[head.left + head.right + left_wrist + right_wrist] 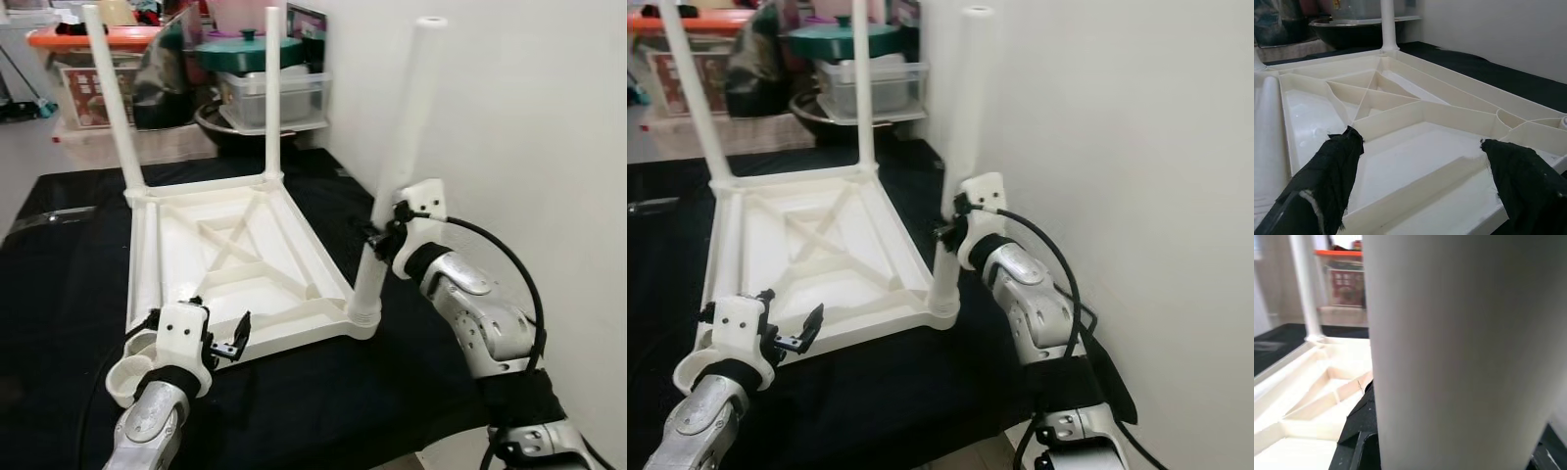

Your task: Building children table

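On black cloth (59, 294), upside down, lies white children table top (235, 264), two far legs (271, 93) upright. At near right corner stands third table leg (397, 166), pinched low by right gripper (384, 232). Near left, over empty leg socket (130, 377), hovers left gripper (211, 333), fingers (1327, 171) spread apart above table edge.

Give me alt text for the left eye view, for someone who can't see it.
A white children's table lies upside down on a black cloth, three legs pointing up. The right gripper clasps the near right leg, while the open left gripper hovers at the near left corner. Storage bins stand behind.
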Motion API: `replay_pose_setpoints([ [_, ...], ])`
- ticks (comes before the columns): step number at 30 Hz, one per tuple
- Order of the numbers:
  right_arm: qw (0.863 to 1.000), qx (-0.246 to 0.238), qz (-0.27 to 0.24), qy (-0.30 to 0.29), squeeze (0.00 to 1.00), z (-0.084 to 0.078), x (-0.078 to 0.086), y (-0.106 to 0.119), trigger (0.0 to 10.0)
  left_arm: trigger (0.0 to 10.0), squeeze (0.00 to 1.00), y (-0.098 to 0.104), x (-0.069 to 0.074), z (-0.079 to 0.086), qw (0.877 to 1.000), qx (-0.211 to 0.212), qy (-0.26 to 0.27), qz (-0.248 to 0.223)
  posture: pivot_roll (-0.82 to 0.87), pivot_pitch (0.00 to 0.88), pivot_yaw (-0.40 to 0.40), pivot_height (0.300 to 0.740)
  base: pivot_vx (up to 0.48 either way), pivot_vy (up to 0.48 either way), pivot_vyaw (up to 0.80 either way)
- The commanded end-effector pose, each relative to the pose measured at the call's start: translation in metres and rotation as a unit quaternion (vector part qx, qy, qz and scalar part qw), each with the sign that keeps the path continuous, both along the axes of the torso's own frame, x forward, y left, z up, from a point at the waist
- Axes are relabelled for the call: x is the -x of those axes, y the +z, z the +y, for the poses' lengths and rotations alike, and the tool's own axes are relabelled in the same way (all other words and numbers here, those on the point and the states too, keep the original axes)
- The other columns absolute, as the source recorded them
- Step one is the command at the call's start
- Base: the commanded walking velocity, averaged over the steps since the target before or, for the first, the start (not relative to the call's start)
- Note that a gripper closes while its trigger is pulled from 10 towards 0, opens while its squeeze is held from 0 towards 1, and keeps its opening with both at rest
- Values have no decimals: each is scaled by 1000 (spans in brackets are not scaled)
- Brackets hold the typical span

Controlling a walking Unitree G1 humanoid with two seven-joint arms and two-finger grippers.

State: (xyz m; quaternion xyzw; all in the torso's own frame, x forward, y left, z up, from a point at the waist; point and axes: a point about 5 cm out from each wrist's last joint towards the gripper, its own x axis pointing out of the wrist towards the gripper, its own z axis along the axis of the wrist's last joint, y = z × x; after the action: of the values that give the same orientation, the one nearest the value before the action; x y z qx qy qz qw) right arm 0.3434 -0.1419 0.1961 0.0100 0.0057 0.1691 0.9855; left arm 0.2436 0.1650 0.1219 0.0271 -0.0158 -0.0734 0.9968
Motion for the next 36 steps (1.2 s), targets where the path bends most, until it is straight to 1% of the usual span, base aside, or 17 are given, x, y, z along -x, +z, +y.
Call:
replay_pose_setpoints([
  [1,989,28,115,-89,0,-21,7,-51,0,10000,0,-5,1,0,1000,-3,4,10,67,0,-63,740,0,0,0],
  [3,989,28,115,-89,0,-21,7,-51,0,10000,0,-5,1,0,1000,-3,4,10,67,0,-63,740,0,0,0],
  [5,980,-17,149,-132,0,-12,12,-62,0,10000,0,-6,0,1,1000,-6,4,15,64,0,-64,740,0,0,0],
  [6,980,-17,149,-132,0,-12,12,-62,0,10000,0,-6,0,1,1000,-6,4,15,64,0,-64,740,0,0,0],
  [7,973,-41,163,-158,0,-11,12,-65,0,10000,0,-7,-1,1,1000,-10,5,17,65,0,-67,740,0,0,0],
  [8,973,-41,163,-158,0,-11,12,-65,0,10000,0,-7,-1,1,1000,-10,5,17,65,0,-67,740,0,0,0],
  [9,968,-54,167,-177,0,-11,12,-66,0,10000,0,-7,-1,1,1000,-12,6,18,65,0,-67,740,0,0,0],
  [10,968,-54,167,-177,0,-11,12,-66,0,10000,0,-7,-1,1,1000,-12,6,18,65,0,-67,740,0,0,0],
  [11,963,-57,159,-209,0,-13,11,-62,0,10000,0,-8,-2,1,1000,-14,8,20,62,0,-64,740,0,0,0],
  [17,954,-44,160,-248,0,-15,12,-61,0,10000,0,-10,-2,0,1000,-16,8,23,63,0,-67,740,0,0,0],
  [18,948,-42,170,-265,0,-12,13,-62,0,10000,0,-10,-3,1,999,-19,12,25,63,0,-67,740,0,0,0],
  [21,947,-37,176,-266,0,-8,14,-63,0,10000,0,-10,-4,3,999,-23,16,26,63,0,-65,740,0,0,0],
  [22,945,-36,178,-271,0,-7,15,-63,2588,10000,0,-10,-4,3,999,-23,17,26,62,0,-63,740,0,0,0],
  [23,945,-24,180,-271,0,-6,15,-62,5804,10000,0,-11,-4,3,999,-24,17,26,61,0,-62,740,0,0,0],
  [24,945,-24,180,-271,0,-6,15,-62,5804,10000,0,-11,-4,3,999,-24,17,26,61,0,-62,740,0,0,0],
  [25,947,-13,178,-269,0,-5,16,-61,10000,10000,0,-11,-4,3,999,-25,16,26,61,0,-60,740,0,0,0],
  [36,950,-36,168,-260,0,0,18,-51,10000,10000,0,-10,-7,3,999,-30,13,23,52,0,-46,740,0,0,0],
])
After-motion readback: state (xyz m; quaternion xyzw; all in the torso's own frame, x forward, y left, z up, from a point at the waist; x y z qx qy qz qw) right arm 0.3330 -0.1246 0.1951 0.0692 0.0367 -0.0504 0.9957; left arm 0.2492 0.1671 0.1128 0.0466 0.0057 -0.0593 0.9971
